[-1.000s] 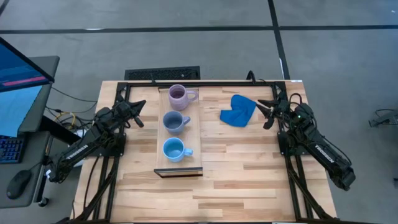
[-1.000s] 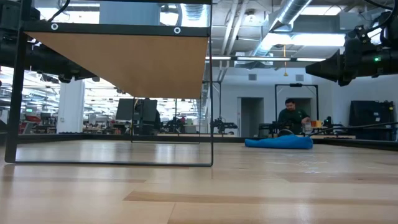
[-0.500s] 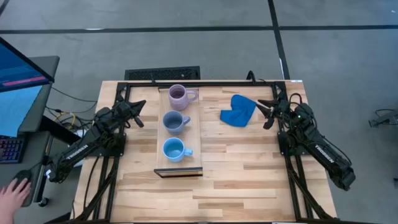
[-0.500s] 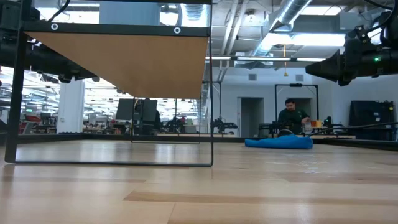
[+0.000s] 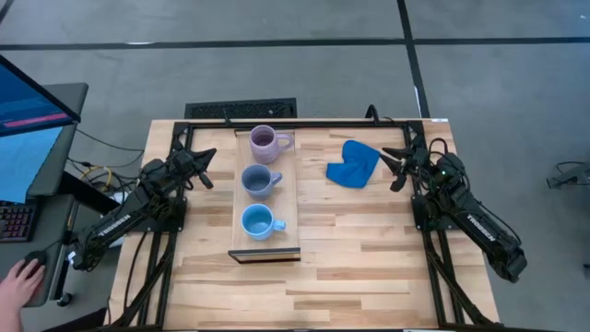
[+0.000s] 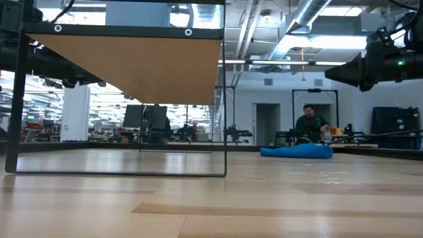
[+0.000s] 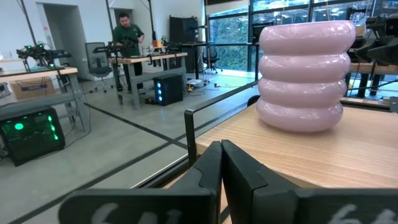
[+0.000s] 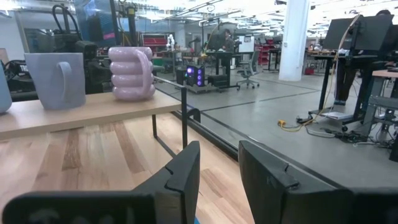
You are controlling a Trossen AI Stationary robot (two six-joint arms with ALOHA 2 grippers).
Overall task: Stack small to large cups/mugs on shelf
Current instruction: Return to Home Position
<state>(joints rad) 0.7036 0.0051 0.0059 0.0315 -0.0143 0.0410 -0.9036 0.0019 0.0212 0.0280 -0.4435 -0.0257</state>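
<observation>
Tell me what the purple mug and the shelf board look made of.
Purple mug: likely glazed ceramic, smooth with soft sheen on its stacked rings. Shelf board: looks like light wood or wood laminate, matte, faint grain; which one I cannot tell. Its legs: thin dark metal, probably.

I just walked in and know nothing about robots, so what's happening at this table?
Nothing is being handled right now. Three mugs stand in a row on the shelf: the lilac mug, the slate blue mug, then the light blue mug. The left tool, shut, and the right tool, open, hang empty either side of it. A blue cloth lies apart on the table.
</observation>
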